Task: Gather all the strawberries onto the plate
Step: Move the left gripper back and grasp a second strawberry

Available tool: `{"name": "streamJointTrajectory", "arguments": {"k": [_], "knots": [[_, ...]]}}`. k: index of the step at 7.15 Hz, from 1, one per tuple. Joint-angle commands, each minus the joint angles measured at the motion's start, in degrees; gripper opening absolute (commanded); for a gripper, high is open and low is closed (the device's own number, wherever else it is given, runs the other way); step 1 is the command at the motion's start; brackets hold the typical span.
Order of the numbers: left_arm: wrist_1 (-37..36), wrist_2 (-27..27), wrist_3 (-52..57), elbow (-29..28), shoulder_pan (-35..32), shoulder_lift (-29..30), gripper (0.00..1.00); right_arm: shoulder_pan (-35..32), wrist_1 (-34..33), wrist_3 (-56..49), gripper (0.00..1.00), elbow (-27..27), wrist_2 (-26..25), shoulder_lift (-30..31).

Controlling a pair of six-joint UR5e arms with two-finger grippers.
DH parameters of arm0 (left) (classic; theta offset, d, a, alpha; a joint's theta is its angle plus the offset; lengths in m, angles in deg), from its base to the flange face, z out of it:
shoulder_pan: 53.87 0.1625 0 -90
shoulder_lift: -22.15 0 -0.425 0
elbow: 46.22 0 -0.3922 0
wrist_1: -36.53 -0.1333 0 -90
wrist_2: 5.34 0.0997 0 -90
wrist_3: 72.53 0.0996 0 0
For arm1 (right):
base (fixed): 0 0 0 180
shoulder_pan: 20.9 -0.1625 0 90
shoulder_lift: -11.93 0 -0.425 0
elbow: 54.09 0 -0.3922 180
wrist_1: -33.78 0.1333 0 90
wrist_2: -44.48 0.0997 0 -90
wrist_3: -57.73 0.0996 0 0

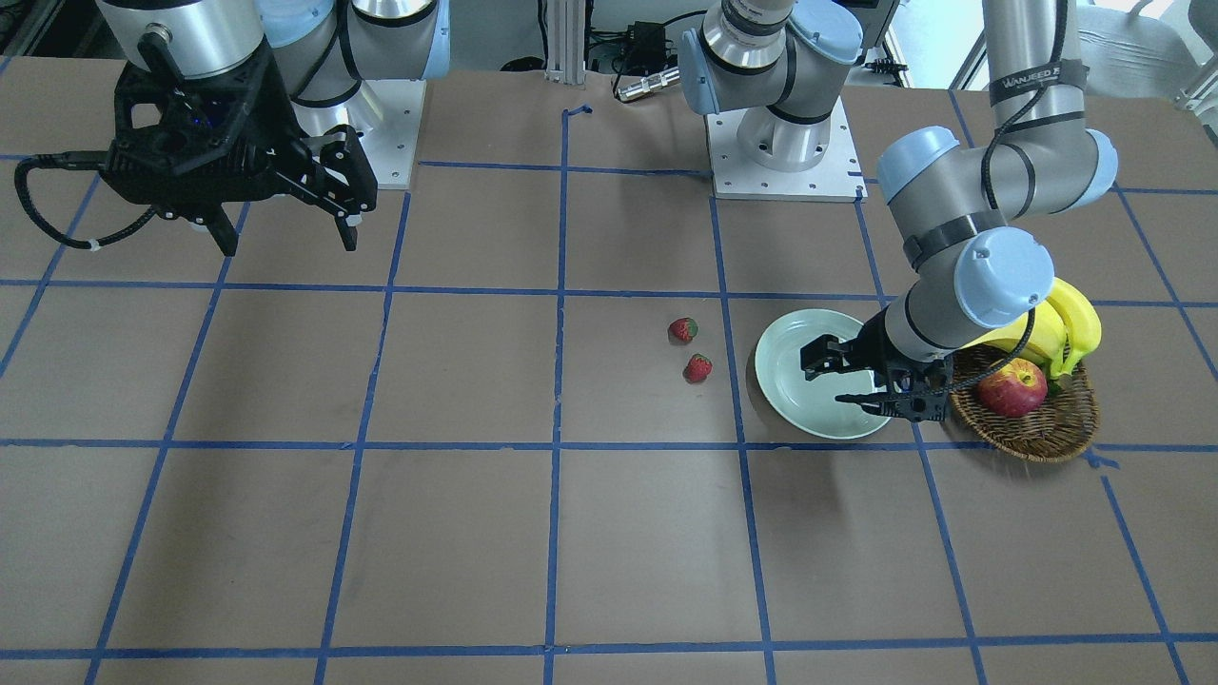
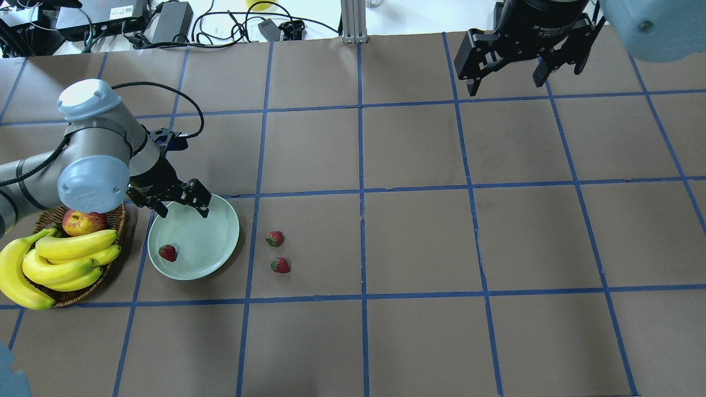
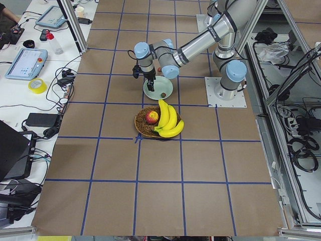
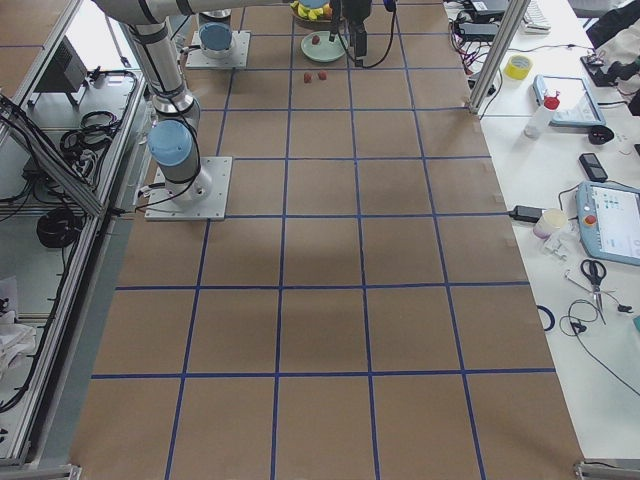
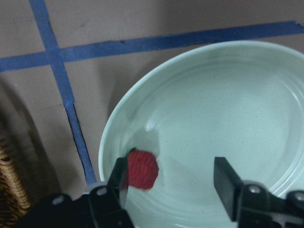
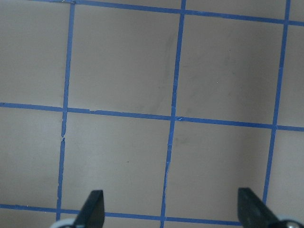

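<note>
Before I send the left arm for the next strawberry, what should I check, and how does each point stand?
1. Left end effector empty: ok, open, fingers spread above the plate.
2. Delivered strawberry in the plate: ok, lying inside, near the rim on the basket side.
3. All strawberries collected: not ok, the farther strawberry and the nearer strawberry lie on the table beside the plate, apart from each other.
4. Right end effector out of the way: ok, open and empty, over the far side of the table.
5. Delivered strawberry at rest: cannot tell from one moment.
</note>
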Motion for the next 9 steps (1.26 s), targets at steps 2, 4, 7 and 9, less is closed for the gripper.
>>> {"name": "streamJointTrajectory", "arguments": {"k": [2, 4, 7, 9], "knots": [[-0.9, -1.1, -12.5, 0.1, -10.8, -1.2, 1.0, 0.0, 0.0, 0.0, 1.0, 0.0, 0.0, 0.0], [-5.4, -1.2, -16.7, 0.9, -16.3, 0.5, 1.0, 0.0, 0.0, 0.0, 1.0, 0.0, 0.0, 0.0], [-8.0, -1.2, -18.1, 4.7, -17.7, 1.8, 1.0, 0.0, 0.0, 0.0, 1.0, 0.0, -0.1, 0.0], [-8.2, -1.4, -18.3, 5.0, -17.9, 2.8, 0.97, 0.0, 0.0, 0.0, 1.0, 0.0, -0.1, 0.0]]}}
